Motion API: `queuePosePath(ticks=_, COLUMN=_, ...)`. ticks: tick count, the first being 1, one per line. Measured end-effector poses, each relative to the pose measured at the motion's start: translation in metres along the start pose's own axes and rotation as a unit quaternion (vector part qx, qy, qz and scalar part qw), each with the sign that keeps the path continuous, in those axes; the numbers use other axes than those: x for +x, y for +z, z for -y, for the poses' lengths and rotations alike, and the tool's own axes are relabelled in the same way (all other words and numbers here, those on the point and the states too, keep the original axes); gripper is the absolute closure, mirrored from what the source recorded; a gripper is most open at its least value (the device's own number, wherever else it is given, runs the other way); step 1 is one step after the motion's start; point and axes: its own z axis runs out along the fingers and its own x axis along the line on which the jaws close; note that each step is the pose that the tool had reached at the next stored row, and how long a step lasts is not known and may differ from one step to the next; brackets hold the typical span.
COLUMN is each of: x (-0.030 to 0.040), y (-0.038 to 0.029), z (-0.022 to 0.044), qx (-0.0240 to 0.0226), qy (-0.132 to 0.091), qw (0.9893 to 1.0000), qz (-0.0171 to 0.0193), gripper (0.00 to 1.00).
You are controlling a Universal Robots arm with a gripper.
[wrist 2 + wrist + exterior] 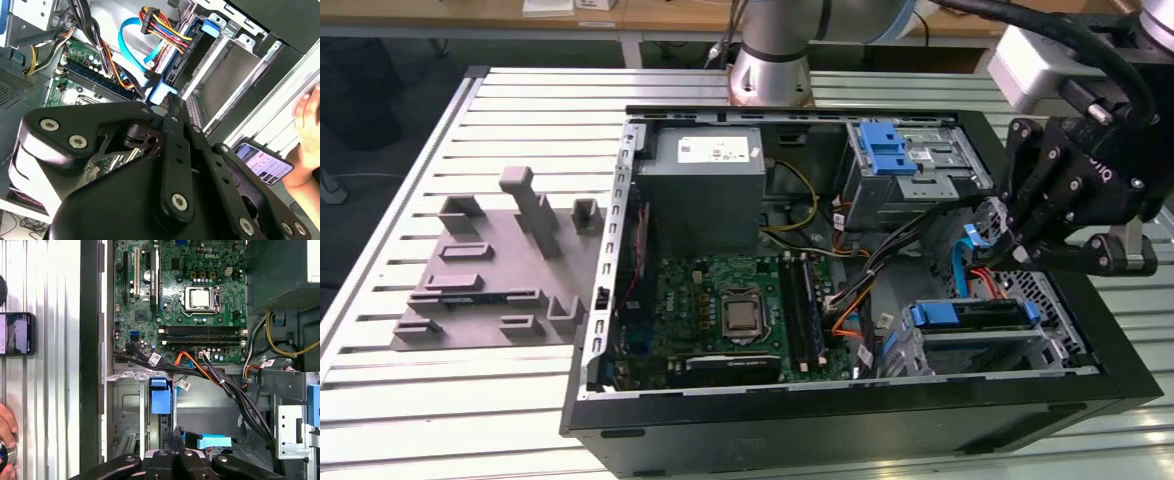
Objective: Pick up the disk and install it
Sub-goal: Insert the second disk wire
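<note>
End effector (1014,250) hovers over the open computer case's (854,420) drive bay, fingers together on nothing, with the disk (974,313) seated just below.

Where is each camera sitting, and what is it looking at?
Exterior view: off the arm, above the table, looking down into the open computer case; the arm and the gripper show at this view's right.
First wrist view: rides on the arm, looking into the case at the motherboard; the gripper's black links show at the edge.
Second wrist view: rides on the arm, close behind the gripper, facing the cables.
All three share the motherboard; both wrist views share a person's hand and a phone.
</note>
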Motion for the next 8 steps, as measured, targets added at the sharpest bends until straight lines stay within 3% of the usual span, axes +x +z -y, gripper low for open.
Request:
queuePosePath(ticks=6, x=-0.0098, y=0.0003, z=-0.0004, qx=0.0001, qy=0.0, qw=1.0, qz=-0.0025, gripper=0.89)
queuePosePath(ticks=8, x=-0.016, y=0.0007, z=-0.0006, qx=0.0003, qy=0.0, qw=0.9999, qz=-0.0103, gripper=0.89)
